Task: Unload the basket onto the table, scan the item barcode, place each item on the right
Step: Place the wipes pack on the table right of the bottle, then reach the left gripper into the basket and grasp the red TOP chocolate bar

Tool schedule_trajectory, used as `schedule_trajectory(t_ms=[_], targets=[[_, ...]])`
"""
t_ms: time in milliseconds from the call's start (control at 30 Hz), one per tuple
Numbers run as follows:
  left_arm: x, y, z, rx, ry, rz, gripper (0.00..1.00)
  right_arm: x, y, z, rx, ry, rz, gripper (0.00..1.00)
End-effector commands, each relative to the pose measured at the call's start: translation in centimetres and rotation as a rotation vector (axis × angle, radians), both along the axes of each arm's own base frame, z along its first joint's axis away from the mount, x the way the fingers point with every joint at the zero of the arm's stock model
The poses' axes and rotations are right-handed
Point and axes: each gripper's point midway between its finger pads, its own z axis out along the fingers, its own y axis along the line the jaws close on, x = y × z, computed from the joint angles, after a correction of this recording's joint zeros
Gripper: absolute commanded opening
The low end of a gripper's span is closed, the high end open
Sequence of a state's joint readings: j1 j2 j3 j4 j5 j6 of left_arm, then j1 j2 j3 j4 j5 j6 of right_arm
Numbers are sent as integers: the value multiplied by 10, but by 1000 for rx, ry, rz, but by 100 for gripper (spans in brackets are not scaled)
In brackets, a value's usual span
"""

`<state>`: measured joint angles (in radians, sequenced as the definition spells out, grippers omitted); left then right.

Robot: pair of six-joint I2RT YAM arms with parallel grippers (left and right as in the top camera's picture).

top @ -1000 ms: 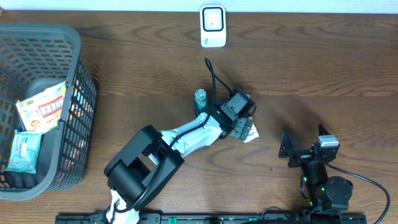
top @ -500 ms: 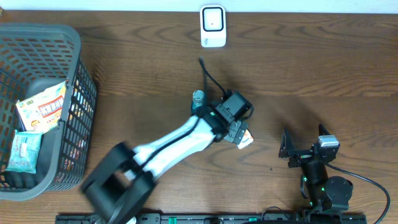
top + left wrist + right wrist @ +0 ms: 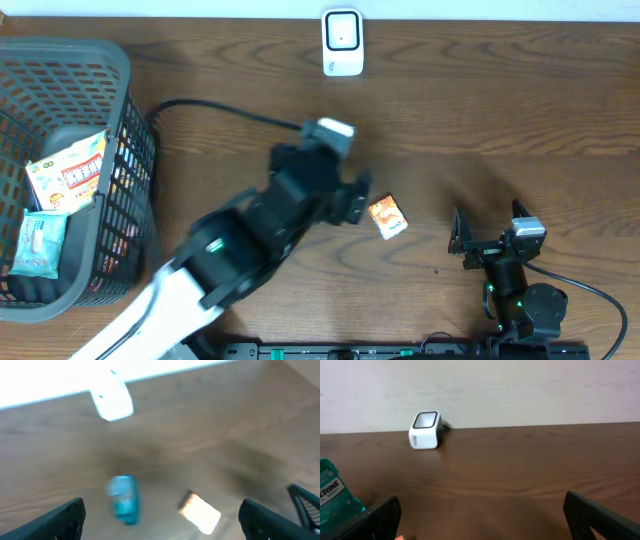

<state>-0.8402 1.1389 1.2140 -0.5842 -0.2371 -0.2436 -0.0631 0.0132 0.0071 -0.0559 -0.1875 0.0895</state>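
Broadly, the brown table (image 3: 520,110) carries everything, and the dark wire basket (image 3: 70,46) at its left edge is the biggest thing on it, with two packets (image 3: 65,170) lying inside. The left arm (image 3: 250,240) reaches from the front edge toward the middle, blurred in the overhead view, and its left gripper (image 3: 161,505) hangs over the wood with the fingers spread wide and nothing between them. The right arm (image 3: 520,300) sits folded near the front right corner. Its right gripper (image 3: 481,500) is likewise spread wide, empty, and looking toward the far edge. The white scanner (image 3: 342,42) stands at the middle of that far edge with its window facing up. A teal bottle (image 3: 123,499) stands around the middle of the table, hidden under the left arm from overhead but plain in both wrist views. Smallest is the orange sachet (image 3: 387,217), lying flat and free just to the right of the left gripper, well apart from the scanner. Judging by this, nothing is held up to the scanner now. Whether either item has been read I cannot tell. If not, what remains is to grasp one, carry it to the far edge and turn its barcode to the window.
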Motion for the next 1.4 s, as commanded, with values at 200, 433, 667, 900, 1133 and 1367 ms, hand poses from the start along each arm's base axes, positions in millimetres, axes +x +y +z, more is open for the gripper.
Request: schedule_trajectory(t_ms=[200,433,667,900,1133,1367], targets=[[5,164,78,36,-243,546,98,0,2,-2,-8,5,10,99],[-10,272,53,-109,-120,1019,98,0,2,-2,-8,5,10,99],[-19,317,10,-219,76,1243,98,0,2,-2,-8,5,10,99],[-19,338,-26,-259,251,1322,98,0,2,-2,-8,5,10,99],[-27,363,-55,-339,387,1449,98,0,2,-2,-8,5,10,99],[-26,380,-81,-452,511,1494,98,0,2,-2,-8,5,10,99]])
